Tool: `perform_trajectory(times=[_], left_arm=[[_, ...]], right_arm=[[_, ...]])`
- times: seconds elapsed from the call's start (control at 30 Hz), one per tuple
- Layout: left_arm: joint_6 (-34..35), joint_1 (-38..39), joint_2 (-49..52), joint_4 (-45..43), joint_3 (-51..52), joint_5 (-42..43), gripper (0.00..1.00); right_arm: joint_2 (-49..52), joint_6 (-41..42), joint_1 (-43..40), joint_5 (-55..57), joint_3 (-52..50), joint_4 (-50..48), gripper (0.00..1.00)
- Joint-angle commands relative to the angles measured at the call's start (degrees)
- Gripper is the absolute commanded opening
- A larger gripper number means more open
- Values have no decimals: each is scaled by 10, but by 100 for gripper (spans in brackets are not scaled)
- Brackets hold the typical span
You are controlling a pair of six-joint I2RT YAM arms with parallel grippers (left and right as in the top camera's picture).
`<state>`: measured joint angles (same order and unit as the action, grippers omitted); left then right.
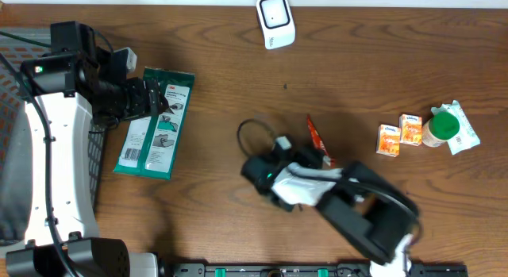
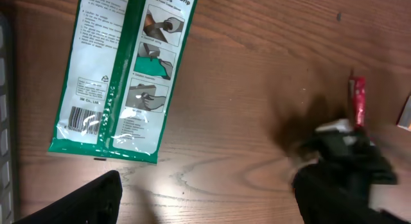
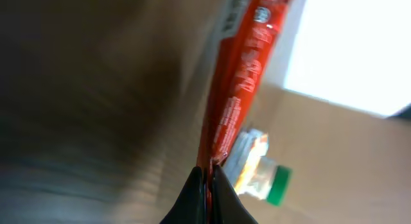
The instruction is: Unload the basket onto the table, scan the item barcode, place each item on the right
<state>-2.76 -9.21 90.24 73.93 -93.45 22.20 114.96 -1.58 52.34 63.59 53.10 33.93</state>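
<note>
A: Status on the red packet [image 1: 320, 142]?
B: Robot side of the scanner [image 1: 275, 21], well apart, slightly right. Right fingers [image 3: 187, 201] pressed together, pinching one end. Left fingers [image 2: 90, 201] spread over the glove pack [image 1: 155, 122], far left of the scanner.
A: Advice?
B: Thin pouch, edge grip only. Carry slowly, present the barcode face flat to the scanner. Can't see which face carries it.

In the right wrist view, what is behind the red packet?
A green-capped bottle and something orange beside it. The red packet covers anything further left.
</note>
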Motion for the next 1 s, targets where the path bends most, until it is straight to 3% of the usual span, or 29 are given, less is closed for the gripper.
perform_trajectory(times=[0.0,0.23,0.4,0.6,0.67,0.73,0.8,0.97], left_arm=[[3,0,-7,2,0,3,87],[3,0,-7,2,0,3,87],[3,0,-7,2,0,3,87],[3,0,-7,2,0,3,87],[3,0,-7,2,0,3,87],[3,0,-7,2,0,3,87],[3,0,-7,2,0,3,87],[3,0,-7,2,0,3,87]], right_arm=[[39,-55,42,101,17,-17,1],[47,-94,87,90,28,-86,1],[47,-142,96,-62,29,-135,1],[47,-126,97,-106,29,-158,5],[47,-126,96,-106,29,-165,15],[47,-126,96,-108,29,-169,41],[47,-125,96,-108,29,-173,55],[47,-117,96,-151,33,-184,60]])
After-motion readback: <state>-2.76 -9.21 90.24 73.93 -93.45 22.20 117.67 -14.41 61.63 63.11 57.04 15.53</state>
